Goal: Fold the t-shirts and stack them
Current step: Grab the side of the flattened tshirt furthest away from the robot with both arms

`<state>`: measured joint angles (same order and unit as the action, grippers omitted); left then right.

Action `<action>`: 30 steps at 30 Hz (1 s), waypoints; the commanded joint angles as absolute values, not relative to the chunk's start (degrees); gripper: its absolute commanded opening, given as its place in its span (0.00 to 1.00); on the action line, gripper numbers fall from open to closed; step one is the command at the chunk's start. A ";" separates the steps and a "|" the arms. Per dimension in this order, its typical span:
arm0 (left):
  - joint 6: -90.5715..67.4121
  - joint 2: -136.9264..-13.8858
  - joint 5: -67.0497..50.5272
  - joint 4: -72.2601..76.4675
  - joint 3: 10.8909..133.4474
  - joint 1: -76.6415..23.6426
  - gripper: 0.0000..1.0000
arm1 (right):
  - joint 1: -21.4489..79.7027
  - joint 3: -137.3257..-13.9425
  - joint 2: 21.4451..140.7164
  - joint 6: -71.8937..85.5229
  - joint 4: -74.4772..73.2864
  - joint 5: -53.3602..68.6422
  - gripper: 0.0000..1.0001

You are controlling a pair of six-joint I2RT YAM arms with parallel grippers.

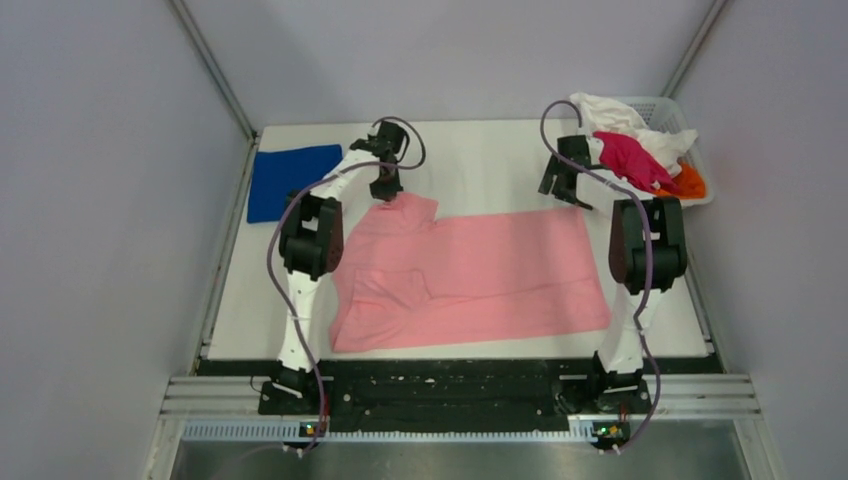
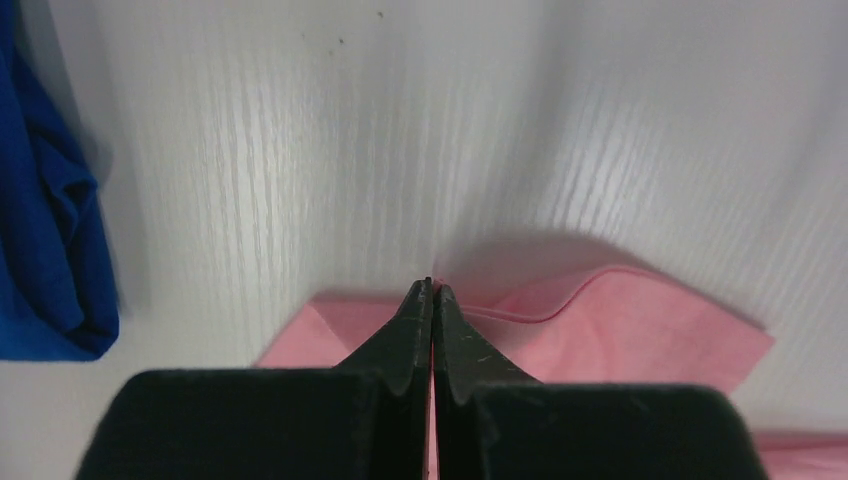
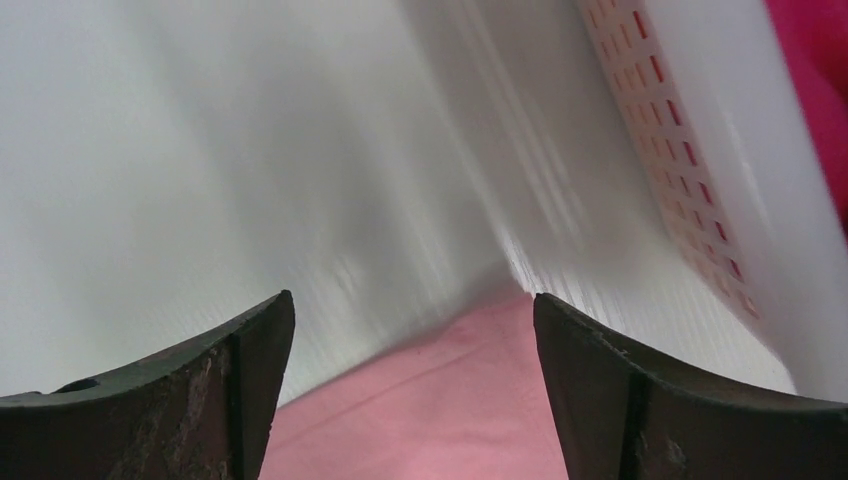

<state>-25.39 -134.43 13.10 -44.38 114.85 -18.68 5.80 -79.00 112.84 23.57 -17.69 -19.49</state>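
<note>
Left gripper [image 2: 432, 286] pinches the light pink cotton t-shirt's [image 1: 480, 270] sleeve edge; right gripper [image 3: 412, 298] gapes over its far corner.

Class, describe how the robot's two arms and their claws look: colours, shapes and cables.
The left arm and right arm have white tubular links and chunky black joint housings. A thin purple-grey cable loops along each. The left claw and right claw each have two matte black tapering fingers; the right's look scuffed.

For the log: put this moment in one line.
left gripper: shut on pink t-shirt | right gripper: open over its far corner | blue t-shirt: folded, far-left
</note>
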 commanded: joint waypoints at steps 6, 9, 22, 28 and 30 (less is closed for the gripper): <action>-27.17 -118.10 9.77 -40.58 106.93 -20.26 0.00 | 4.95 -83.40 118.91 23.67 -21.09 -20.83 0.75; -27.54 -115.31 10.06 -40.47 103.42 -20.68 0.00 | 4.96 -81.10 117.58 24.43 -21.39 -21.51 0.70; -29.14 -106.00 11.17 -39.65 92.69 -22.81 0.00 | 5.05 -73.89 111.92 27.00 -23.62 -26.60 0.39; -29.48 -103.44 11.00 -39.46 89.40 -23.84 0.00 | 5.59 -76.99 113.38 26.78 -21.10 -25.98 0.07; -29.57 -102.41 11.14 -39.67 88.32 -24.14 0.00 | 6.15 -77.84 112.70 26.15 -20.71 -26.03 0.00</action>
<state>-28.77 -107.26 10.35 -41.36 89.97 -23.49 5.61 -75.11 113.03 26.72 -20.16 -24.49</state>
